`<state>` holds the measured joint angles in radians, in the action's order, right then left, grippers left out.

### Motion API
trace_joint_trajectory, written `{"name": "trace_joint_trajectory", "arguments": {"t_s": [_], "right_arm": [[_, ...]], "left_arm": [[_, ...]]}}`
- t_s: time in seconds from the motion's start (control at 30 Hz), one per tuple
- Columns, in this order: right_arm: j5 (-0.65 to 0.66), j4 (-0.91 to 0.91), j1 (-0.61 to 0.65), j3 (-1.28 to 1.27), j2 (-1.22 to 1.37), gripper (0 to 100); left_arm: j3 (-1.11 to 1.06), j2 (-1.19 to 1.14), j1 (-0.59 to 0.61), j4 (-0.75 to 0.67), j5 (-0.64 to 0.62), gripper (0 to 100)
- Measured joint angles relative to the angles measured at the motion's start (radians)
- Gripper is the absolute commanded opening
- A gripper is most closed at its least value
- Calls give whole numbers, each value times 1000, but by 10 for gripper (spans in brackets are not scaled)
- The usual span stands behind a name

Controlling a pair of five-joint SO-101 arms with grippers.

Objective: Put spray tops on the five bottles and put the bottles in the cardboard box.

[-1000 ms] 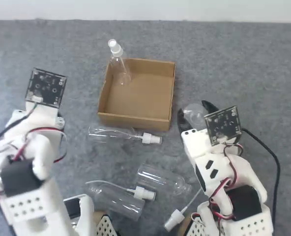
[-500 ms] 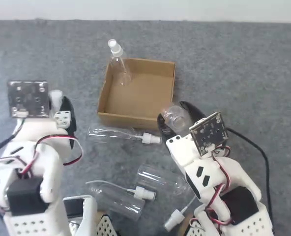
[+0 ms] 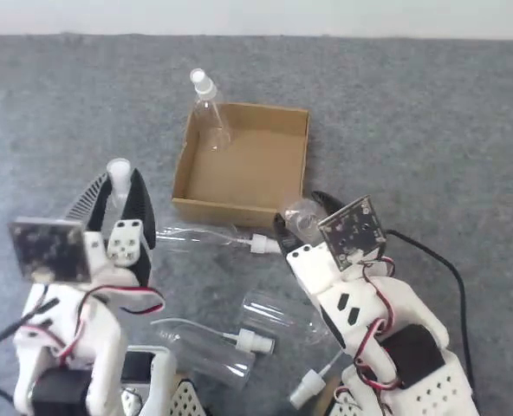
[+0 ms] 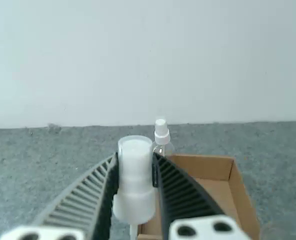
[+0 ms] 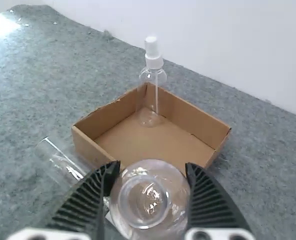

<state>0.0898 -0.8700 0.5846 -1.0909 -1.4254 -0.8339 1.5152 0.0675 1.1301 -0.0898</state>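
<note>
One capped bottle (image 3: 210, 117) stands in the cardboard box's (image 3: 265, 173) far left corner. The left gripper (image 4: 134, 160) clamps a spray top (image 4: 134, 182), and the right gripper (image 5: 151, 171) clasps an uncapped bottle (image 5: 149, 200). Three other bottles (image 3: 287, 316) lie on the table (image 3: 430, 104), unboxed.

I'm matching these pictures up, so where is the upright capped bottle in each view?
High view: the upright bottle stands in the cardboard box's far left corner.
Left wrist view: just beyond the spray top in the left gripper.
Right wrist view: in the box's far corner, beyond the open bottle in the right gripper.
Shared landmark: the cardboard box.
</note>
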Motion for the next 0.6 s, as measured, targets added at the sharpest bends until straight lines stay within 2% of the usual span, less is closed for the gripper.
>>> {"name": "trace_joint_trajectory", "arguments": {"t_s": [0.23, 0.6], "right_arm": [[0, 0, 114, -31, 0, 79], [0, 0, 123, -98, -5, 79]], "left_arm": [[0, 69, -57, -69, -91, 13], [0, 170, -68, -150, -180, 13]]}}
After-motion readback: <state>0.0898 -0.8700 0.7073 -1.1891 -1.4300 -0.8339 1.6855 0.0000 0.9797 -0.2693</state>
